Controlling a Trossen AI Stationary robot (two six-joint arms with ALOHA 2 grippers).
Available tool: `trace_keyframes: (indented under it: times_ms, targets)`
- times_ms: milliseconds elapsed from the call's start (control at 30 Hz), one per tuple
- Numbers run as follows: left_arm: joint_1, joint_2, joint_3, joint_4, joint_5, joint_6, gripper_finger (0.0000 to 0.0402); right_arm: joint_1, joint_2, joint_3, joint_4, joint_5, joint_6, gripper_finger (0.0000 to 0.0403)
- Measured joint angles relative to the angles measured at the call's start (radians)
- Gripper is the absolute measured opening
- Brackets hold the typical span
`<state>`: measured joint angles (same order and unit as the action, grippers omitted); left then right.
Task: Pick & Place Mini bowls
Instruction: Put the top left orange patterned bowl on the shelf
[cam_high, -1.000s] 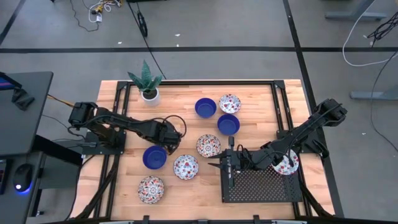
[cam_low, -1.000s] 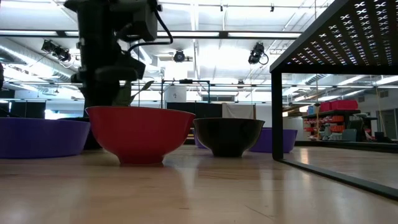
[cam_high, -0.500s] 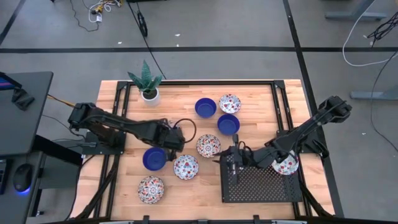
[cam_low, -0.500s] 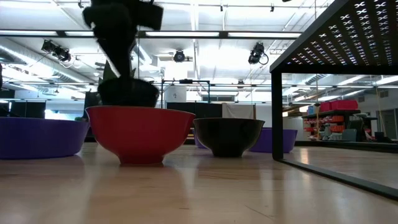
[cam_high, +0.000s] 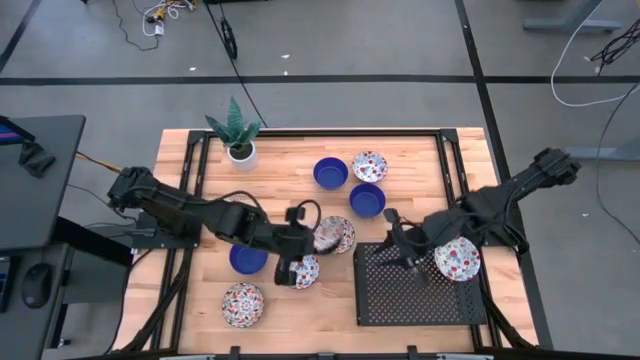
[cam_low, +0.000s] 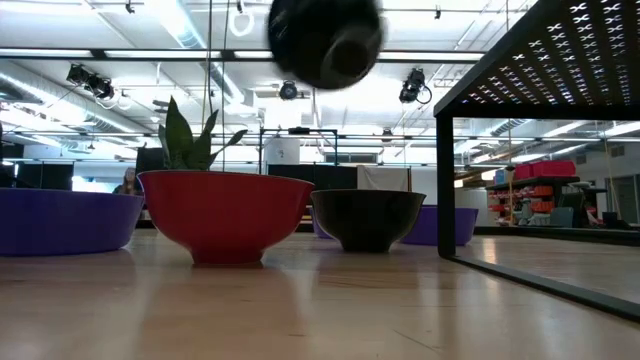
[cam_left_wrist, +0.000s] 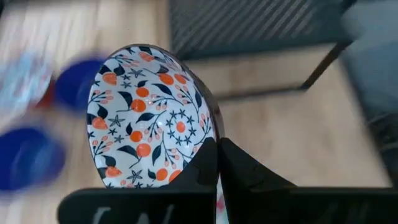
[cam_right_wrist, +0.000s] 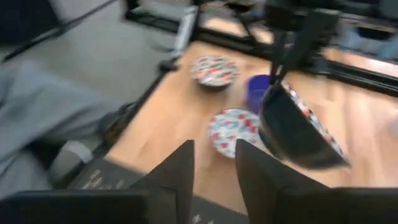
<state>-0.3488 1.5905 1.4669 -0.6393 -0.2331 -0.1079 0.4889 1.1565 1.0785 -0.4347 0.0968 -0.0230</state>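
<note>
left gripper (cam_left_wrist: 216, 155) pinching floral mini bowl (cam_left_wrist: 152, 115), tilted | right gripper (cam_right_wrist: 214, 163) parted, empty

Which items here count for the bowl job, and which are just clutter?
Job items: patterned bowl pinched in the left hand; blue bowls; other patterned bowls; black perforated rack; right hand.
Clutter: potted plant; floor cables.

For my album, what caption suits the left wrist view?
Left hand pinching the rim of a small white floral-patterned bowl, lifted above the wooden table.
</note>
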Motion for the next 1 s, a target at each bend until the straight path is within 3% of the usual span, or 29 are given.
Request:
trace_keyframes:
  times_ms: [100,300,433,567,767,1000]
  targets:
    - [-0.017,0.0,0.001,0.065,0.009,0.046,0.0004,-0.037,0.029,0.11,-0.13,-0.126,-0.129,0.0152]
    - [-0.032,0.001,0.001,0.124,0.009,0.099,0.0004,-0.166,0.15,0.267,-0.244,-0.215,-0.299,0.0203]
    - [-0.032,0.001,0.001,0.125,0.013,0.102,0.0004,-0.241,0.238,0.339,-0.287,-0.33,-0.372,0.0218]
    - [-0.031,0.001,0.001,0.127,0.013,0.116,0.0004,-0.277,0.305,0.374,-0.309,-0.415,-0.421,0.0218]
    - [-0.031,0.001,0.001,0.128,0.014,0.119,0.0004,-0.288,0.341,0.386,-0.31,-0.449,-0.454,0.0203]
    - [-0.031,0.001,0.001,0.135,0.016,0.123,0.0004,-0.288,0.343,0.386,-0.302,-0.472,-0.44,0.0158]
